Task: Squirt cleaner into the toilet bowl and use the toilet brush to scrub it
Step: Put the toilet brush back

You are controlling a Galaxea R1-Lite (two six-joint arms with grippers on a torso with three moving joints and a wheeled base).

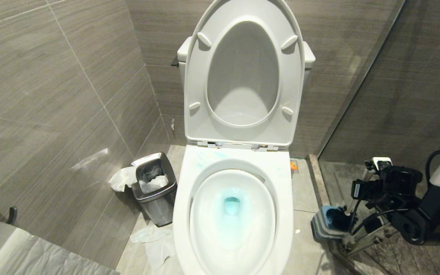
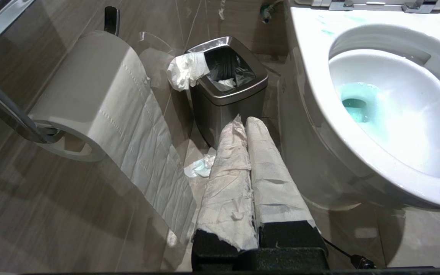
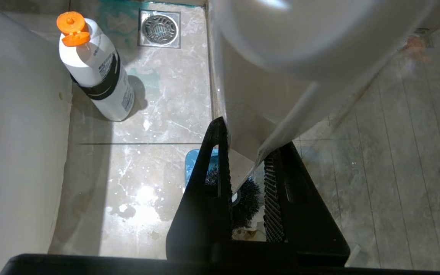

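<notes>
The cleaner point(image 1: 232, 205) is already in: a turquoise pool sits at the bottom of the toilet bowl point(image 1: 189, 179), a pale tint runs up the basin wall, and a few faint streaks mark the flat rim near the hinges. So the squirting looks done, and the white bottle with the orange cap point(image 3: 94, 72) stands on the floor tiles beside the toilet, near the floor drain point(image 3: 159, 27). Scrubbing, as far as I can judge, is done too. Low on the right, the right gripper point(image 3: 245, 179) is down at the blue-topped holder point(image 1: 329, 221), its two black fingers standing narrowly apart on either side of the pale stick of the toilet brush point(image 3: 277, 139), whose dark bristles sit in the holder; whether they actually pinch it I cannot tell. The left gripper point(image 2: 247, 124), wrapped in paper, hangs idle with its fingers pressed together on the left, near the steel waste bin point(image 2: 229, 95).
</notes>
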